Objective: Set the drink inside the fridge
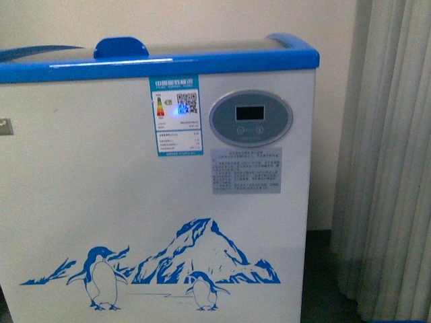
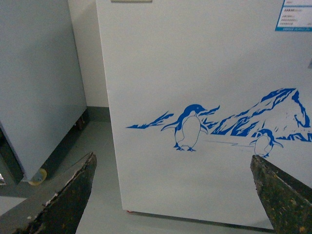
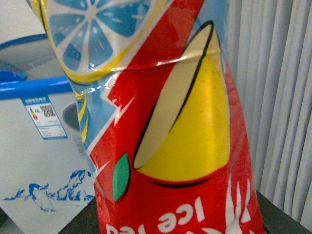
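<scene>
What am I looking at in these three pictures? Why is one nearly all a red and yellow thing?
A robot with two arms took these, using three cameras. The first camera sits on its body and looks straight at a white fridge with a blue rim, penguins and a mountain drawn on it, and its lid shut. The second sits on the left wrist: the two dark wedges are the left gripper, jaws wide apart and holding nothing. Beside the fridge stands a grey cabinet. The third sits on the right wrist. The red and yellow thing is a drink, an iced tea with lemons printed on it, very close to the camera. The tips of its dark jaws show at the bottom, on both sides of the drink, gripping it.
</scene>
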Robot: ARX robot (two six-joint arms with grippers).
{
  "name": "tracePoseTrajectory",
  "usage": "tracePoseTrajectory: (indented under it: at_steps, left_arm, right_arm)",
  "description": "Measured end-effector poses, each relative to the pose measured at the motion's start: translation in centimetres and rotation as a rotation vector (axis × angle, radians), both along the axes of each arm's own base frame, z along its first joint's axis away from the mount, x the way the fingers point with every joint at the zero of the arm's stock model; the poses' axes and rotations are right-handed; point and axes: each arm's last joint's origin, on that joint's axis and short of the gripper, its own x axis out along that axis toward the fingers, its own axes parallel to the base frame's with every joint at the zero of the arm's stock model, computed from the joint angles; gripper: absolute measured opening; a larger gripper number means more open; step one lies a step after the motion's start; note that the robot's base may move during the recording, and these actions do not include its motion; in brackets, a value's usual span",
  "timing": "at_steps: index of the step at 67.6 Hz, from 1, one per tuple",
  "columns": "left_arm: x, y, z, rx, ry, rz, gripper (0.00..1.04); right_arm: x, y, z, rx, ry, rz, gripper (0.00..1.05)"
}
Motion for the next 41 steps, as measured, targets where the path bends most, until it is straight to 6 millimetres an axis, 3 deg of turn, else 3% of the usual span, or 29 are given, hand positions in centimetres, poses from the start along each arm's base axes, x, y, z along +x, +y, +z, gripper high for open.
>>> tracePoseTrajectory:
  at_steps: [41]
  left_arm:
    - [0.00, 0.00, 0.00, 0.000, 0.000, 0.001, 0.97]
  right_arm:
    - [-0.02, 0.00, 0.01, 0.000, -0.001, 0.000, 0.42]
